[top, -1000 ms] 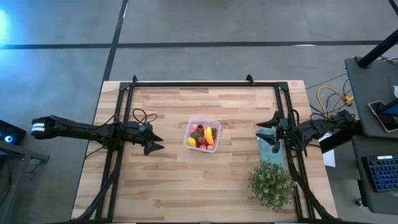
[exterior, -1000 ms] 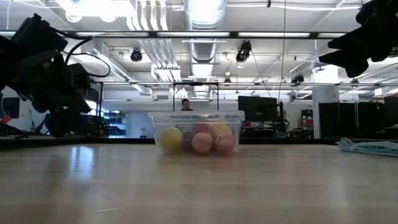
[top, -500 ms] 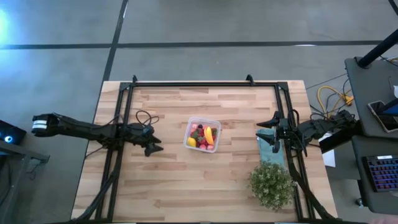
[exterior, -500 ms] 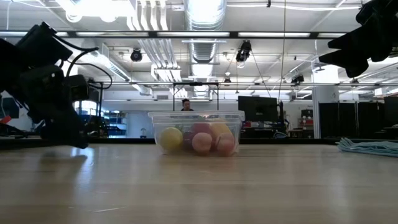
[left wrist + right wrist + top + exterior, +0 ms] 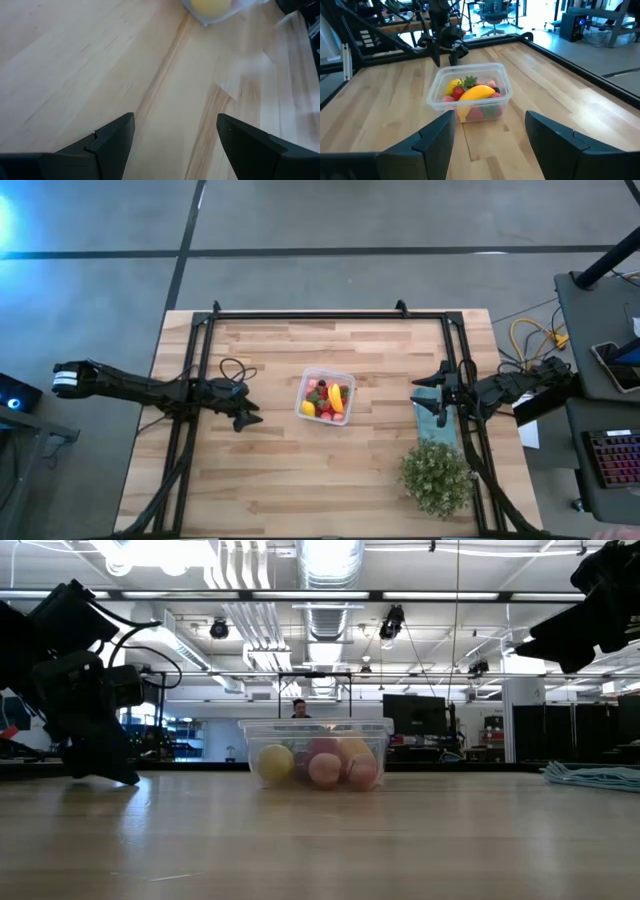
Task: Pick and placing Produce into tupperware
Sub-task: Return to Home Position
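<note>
Produce (image 5: 326, 397) sits in tupperware (image 5: 315, 726); left gripper (image 5: 175, 115) is spread, empty, low just left of it, so lift before retracting; right gripper (image 5: 490, 112) is spread, empty, well right of it.

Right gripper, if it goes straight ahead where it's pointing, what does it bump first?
Probably the tupperware, which sits straight ahead of the open right gripper; only bare table lies between them.
</note>
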`<state>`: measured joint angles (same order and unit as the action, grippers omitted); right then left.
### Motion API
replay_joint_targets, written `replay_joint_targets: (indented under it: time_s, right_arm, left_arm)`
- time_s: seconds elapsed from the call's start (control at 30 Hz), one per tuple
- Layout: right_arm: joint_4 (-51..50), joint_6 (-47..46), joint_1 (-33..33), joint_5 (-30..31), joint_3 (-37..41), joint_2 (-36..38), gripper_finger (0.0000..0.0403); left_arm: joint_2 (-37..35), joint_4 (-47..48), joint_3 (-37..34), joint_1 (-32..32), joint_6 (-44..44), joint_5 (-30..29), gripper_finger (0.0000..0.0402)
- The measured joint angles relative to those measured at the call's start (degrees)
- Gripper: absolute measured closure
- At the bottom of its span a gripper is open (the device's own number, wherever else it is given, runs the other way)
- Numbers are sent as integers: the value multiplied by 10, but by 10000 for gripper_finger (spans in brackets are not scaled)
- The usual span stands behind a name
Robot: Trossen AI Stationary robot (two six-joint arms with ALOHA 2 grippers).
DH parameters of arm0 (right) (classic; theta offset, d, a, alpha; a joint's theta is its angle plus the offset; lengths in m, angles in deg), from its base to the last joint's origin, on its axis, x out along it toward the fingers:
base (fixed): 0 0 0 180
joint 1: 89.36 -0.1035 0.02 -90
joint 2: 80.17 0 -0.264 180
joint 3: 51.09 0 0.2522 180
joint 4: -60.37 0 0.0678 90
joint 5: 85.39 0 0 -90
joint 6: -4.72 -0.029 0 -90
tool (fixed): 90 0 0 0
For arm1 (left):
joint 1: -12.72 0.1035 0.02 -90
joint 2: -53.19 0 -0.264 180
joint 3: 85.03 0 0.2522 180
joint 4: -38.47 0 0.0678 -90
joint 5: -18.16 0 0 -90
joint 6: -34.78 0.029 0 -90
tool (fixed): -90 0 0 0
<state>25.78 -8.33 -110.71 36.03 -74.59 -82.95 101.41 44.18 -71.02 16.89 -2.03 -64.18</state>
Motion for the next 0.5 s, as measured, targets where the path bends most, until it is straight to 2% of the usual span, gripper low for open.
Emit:
replay_joint_targets:
  time_s: [0.5]
  right_arm:
    - [0,0,0,0,0,1,170]
  left_arm:
    - [15,-50,4,0,0,0,130]
